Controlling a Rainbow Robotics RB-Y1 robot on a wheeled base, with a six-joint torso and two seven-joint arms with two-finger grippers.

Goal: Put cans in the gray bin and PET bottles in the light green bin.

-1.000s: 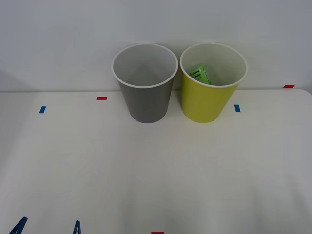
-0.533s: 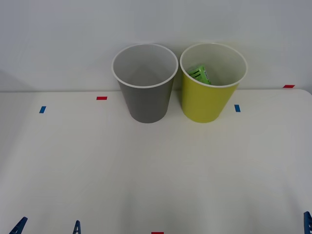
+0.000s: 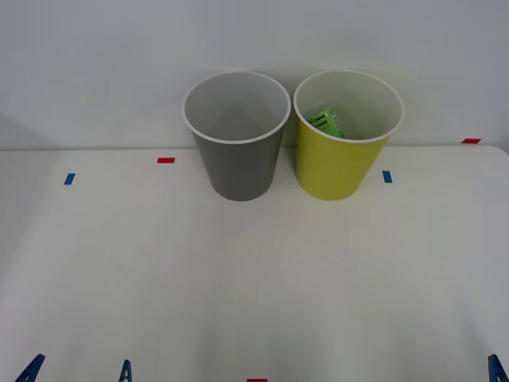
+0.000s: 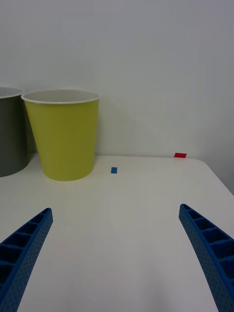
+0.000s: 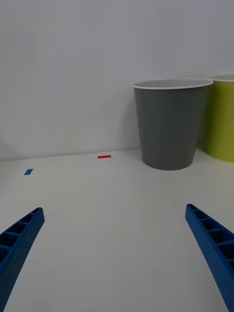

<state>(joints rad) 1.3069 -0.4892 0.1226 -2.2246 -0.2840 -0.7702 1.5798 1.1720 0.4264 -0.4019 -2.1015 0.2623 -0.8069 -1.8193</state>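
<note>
The gray bin stands upright at the back of the white table, and what shows of its white inside is bare. Beside it, on its right, stands the light green bin, also upright. A PET bottle with a bright green label leans inside the light green bin. The cans are out of view. My left gripper is open over the table's near left edge, facing the gray bin. My right gripper is open at the near right, facing the light green bin. Neither holds anything.
Small red tape marks and blue tape marks dot the tabletop. A plain white wall rises just behind the bins. The table's right edge runs close to the right arm. Bare tabletop lies between the grippers and the bins.
A blue fingertip of my right gripper has come into the front view's bottom right corner. The bins, the bottle and the left gripper have not moved.
</note>
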